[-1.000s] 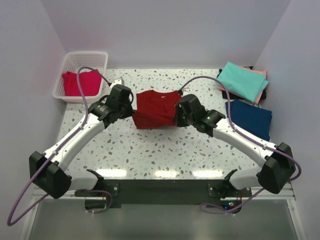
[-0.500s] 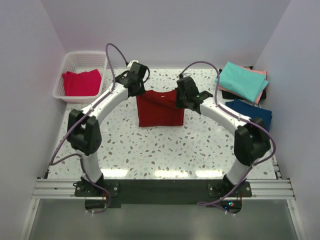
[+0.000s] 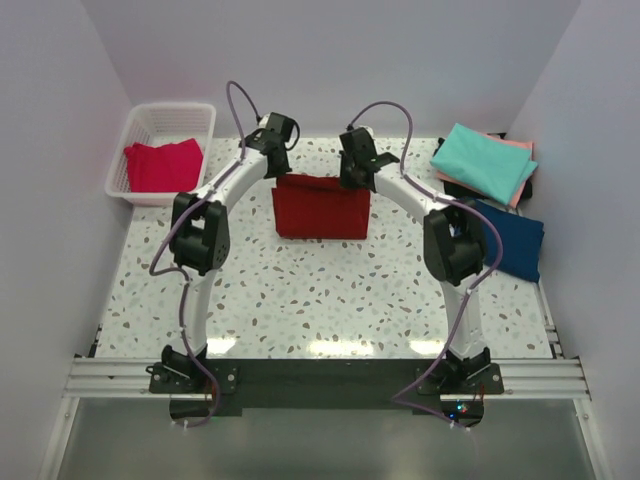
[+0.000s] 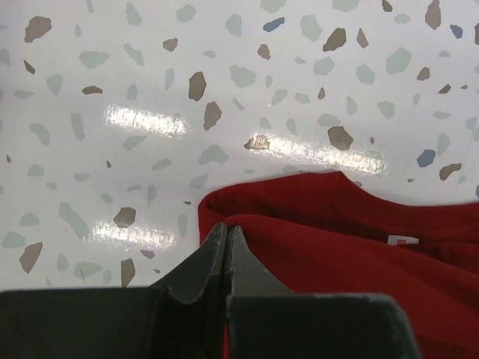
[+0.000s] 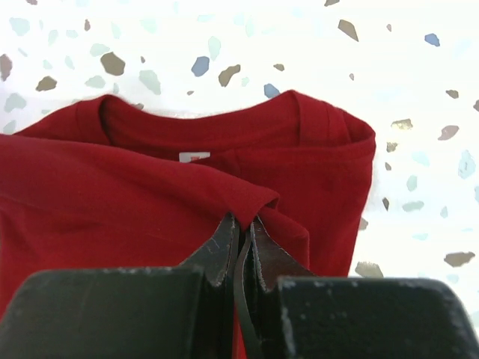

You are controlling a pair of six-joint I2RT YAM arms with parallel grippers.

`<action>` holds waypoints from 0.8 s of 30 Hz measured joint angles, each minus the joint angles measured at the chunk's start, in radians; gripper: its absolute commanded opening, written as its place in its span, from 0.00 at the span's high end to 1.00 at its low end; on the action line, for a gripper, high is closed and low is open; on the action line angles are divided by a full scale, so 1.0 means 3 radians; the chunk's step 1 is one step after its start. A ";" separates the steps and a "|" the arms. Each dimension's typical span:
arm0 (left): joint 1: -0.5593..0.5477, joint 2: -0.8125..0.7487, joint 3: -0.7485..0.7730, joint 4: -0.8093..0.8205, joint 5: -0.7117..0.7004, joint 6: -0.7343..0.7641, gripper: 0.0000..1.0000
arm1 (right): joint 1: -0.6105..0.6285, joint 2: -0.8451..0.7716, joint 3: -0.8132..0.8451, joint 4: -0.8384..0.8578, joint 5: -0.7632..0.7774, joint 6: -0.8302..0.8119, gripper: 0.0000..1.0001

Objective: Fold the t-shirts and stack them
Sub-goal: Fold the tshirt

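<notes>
Both pincers (image 4: 227, 238) (image 5: 242, 226) clamped, gripping red t-shirt (image 3: 322, 210) edge

White speckled terrazzo table (image 3: 330, 290); plain pale lilac walls (image 3: 340, 60); light streaks (image 3: 330, 347) reflected near front edge.

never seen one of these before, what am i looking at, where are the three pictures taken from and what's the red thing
This is a robot with a left arm and a right arm, bolted at the near edge of a speckled table. The wide picture comes from a fixed camera above and behind the arms. The two close-ups come from a camera on each wrist, looking past that arm's own fingers.

Each arm ends in a two-finger end effector. The left end effector and the right end effector are both shut on a dark red t-shirt, one at each side, apparently mid-fold.

At the far left, a white basket holds a pinkish-red shirt. On the right lie a folded teal shirt and a navy shirt.
</notes>
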 measured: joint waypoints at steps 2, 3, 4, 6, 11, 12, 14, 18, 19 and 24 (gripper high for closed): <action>0.0043 0.0050 0.0000 0.0013 0.0076 0.0018 1.00 | -0.0015 0.0128 0.0125 -0.0042 -0.0003 0.0001 0.91; 0.0061 0.0081 0.0000 0.0037 0.0131 0.0041 0.98 | -0.0020 0.0178 0.0170 -0.0065 -0.0005 0.0003 0.85; 0.0080 0.0095 0.0000 0.0047 0.0158 0.0050 0.93 | -0.0024 0.0216 0.0212 -0.0086 -0.0004 0.0004 0.80; 0.0107 0.0150 0.0001 0.0089 0.0248 0.0100 0.86 | -0.0033 0.0290 0.0276 -0.0098 0.0001 0.0017 0.70; 0.0168 0.0244 -0.0050 0.0263 0.0324 0.0209 0.67 | -0.0106 0.0312 0.0281 -0.0081 0.0037 0.0043 0.66; 0.0183 0.0238 -0.0099 0.0342 0.0324 0.0211 0.66 | -0.0126 0.0312 0.0278 -0.0037 0.0055 0.0048 0.66; 0.0210 0.0192 -0.0249 0.0543 0.0309 0.0207 0.65 | -0.0164 0.0312 0.0264 0.0032 0.0088 0.0053 0.65; 0.0242 -0.0022 -0.0647 0.0843 0.0256 0.0183 0.63 | -0.0212 0.0306 0.0239 0.0156 0.0104 0.0052 0.65; 0.0249 -0.0098 -0.0738 0.0909 0.0251 0.0181 0.63 | -0.0219 0.0299 0.0228 0.0177 0.0104 0.0052 0.65; 0.0248 -0.0397 -0.0816 0.1036 0.0379 0.0183 0.63 | -0.0211 0.0216 0.0160 0.0175 0.0033 0.0045 0.64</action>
